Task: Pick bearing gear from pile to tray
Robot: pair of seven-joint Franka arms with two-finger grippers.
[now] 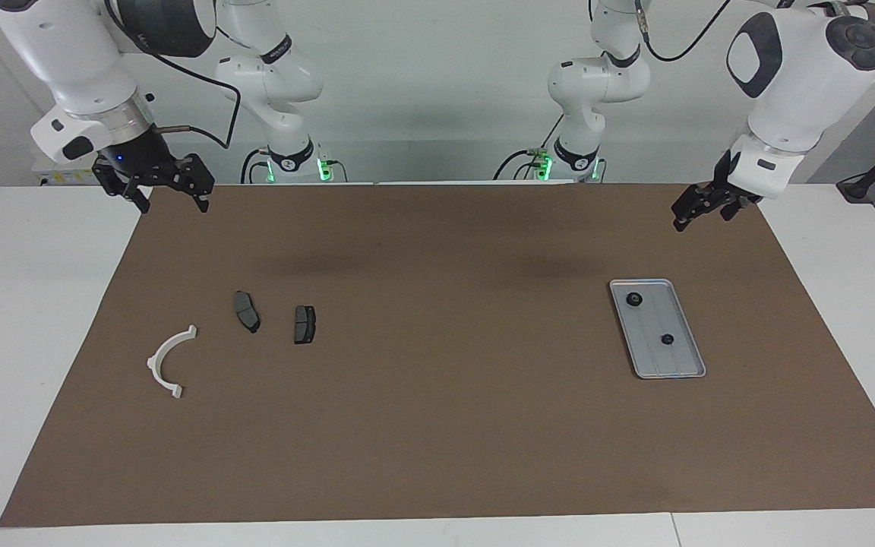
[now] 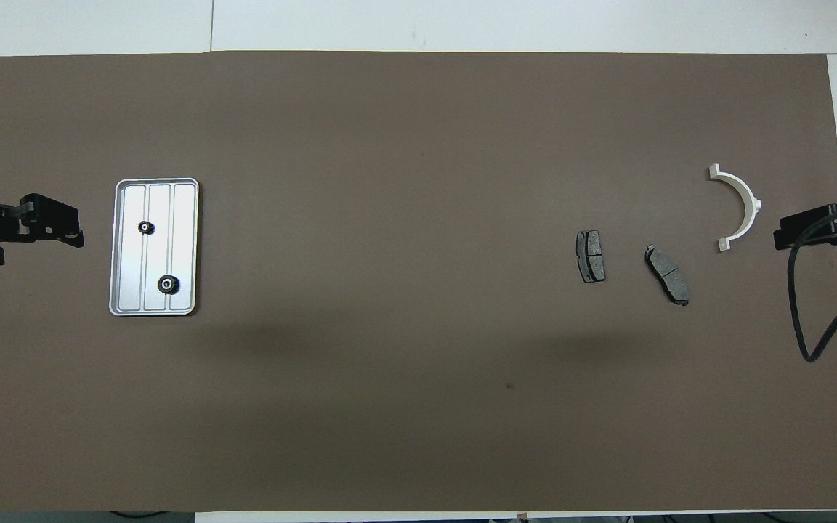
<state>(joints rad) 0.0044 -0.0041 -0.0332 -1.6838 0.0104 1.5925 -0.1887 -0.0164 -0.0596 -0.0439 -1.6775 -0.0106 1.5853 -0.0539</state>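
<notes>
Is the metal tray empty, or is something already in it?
Not empty. The tray holds two small black gears, lying apart on its ribbed floor, one nearer the robots than the other.

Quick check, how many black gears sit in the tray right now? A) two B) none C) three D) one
A: two small black gears lie inside the tray, one nearer to the robots than the other; both grippers hang away from it, holding nothing.
</notes>
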